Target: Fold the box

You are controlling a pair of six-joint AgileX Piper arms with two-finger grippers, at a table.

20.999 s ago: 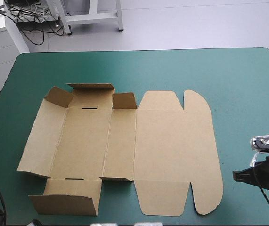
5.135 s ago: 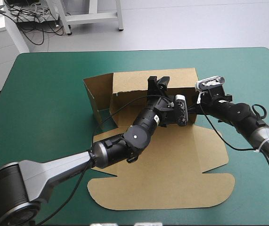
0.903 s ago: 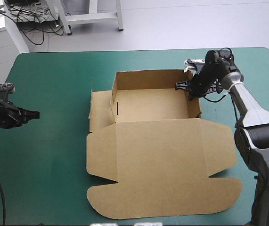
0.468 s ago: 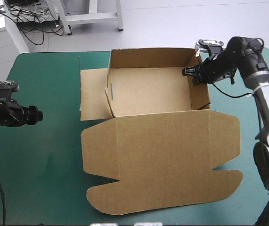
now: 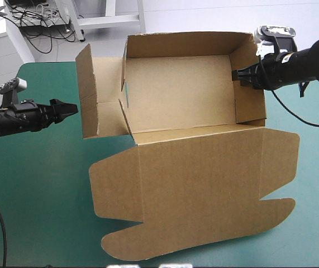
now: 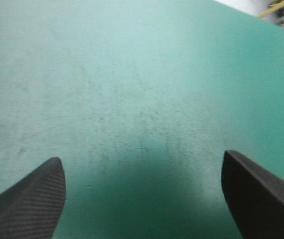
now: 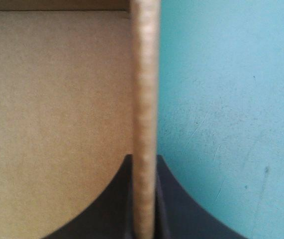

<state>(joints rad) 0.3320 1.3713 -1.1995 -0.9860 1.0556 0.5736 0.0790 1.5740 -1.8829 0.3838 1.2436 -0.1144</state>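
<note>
The brown box (image 5: pixel 176 95) is an open tray, lifted and tilted off the table, its lid (image 5: pixel 198 190) hanging flat toward the near edge. My right gripper (image 5: pixel 238 74) is shut on the box's right wall. In the right wrist view that wall's edge (image 7: pixel 144 99) runs straight up between my right gripper's (image 7: pixel 144 199) fingers, with the box's inside on one side. A loose end flap (image 5: pixel 89 92) stands out on the box's left. My left gripper (image 5: pixel 70 108) hovers just left of that flap, apart from it. In the left wrist view the left gripper (image 6: pixel 142 199) is open over bare cover.
The teal-green cover (image 5: pixel 36 184) shows left of the box and along the near left corner, and again at the right edge (image 5: pixel 315 167). The hanging lid reaches close to the table's near edge.
The right gripper has raised the box higher and tipped it toward the camera. The left gripper has moved right, toward the box's left flap.
</note>
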